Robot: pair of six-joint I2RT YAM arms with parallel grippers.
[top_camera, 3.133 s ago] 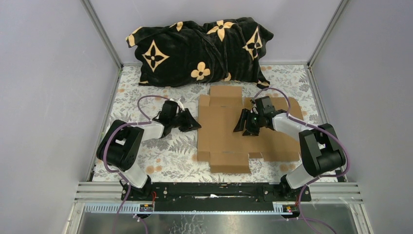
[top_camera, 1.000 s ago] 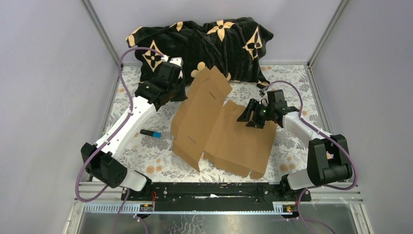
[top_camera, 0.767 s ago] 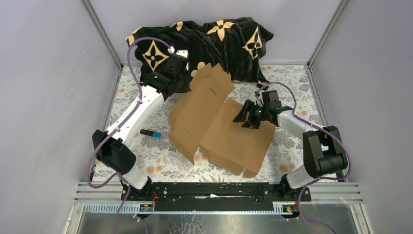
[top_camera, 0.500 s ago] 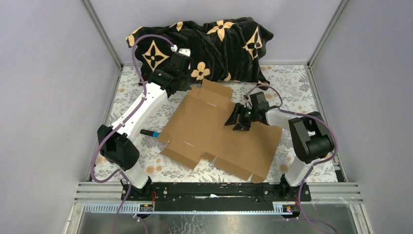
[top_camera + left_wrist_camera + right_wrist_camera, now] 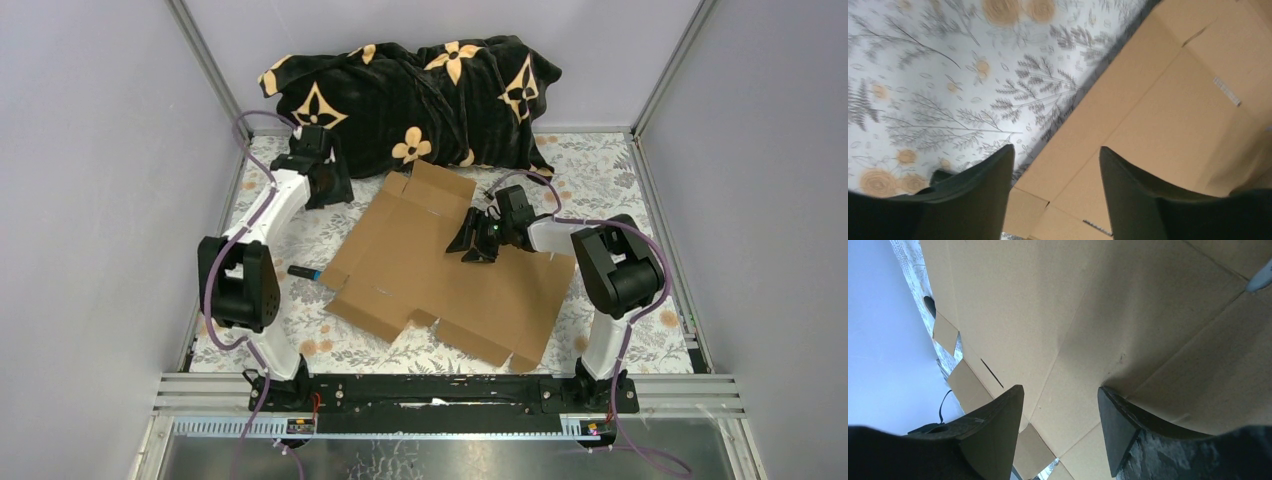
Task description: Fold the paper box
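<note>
The paper box [image 5: 430, 275] is a brown die-cut cardboard sheet lying flat and skewed in the middle of the table, its flaps spread. My left gripper [image 5: 330, 190] is open and empty beside the sheet's far left edge. In the left wrist view its fingers [image 5: 983, 195] frame that edge of the paper box [image 5: 1168, 115] against the floral cloth. My right gripper [image 5: 468, 248] stands open low over the sheet's back half, with nothing between its fingers. Bare cardboard [image 5: 1058, 315] fills the right wrist view behind that gripper [image 5: 1060, 392].
A black blanket with gold flower marks [image 5: 410, 95] is bunched along the back wall. A blue-tipped marker [image 5: 305, 272] lies on the floral cloth [image 5: 280, 230], just left of the sheet's left corner. Grey walls close in both sides.
The left gripper opened and let go of the raised flap, and the sheet dropped flat. The left arm drew back to the left. The right gripper slid slightly left over the sheet.
</note>
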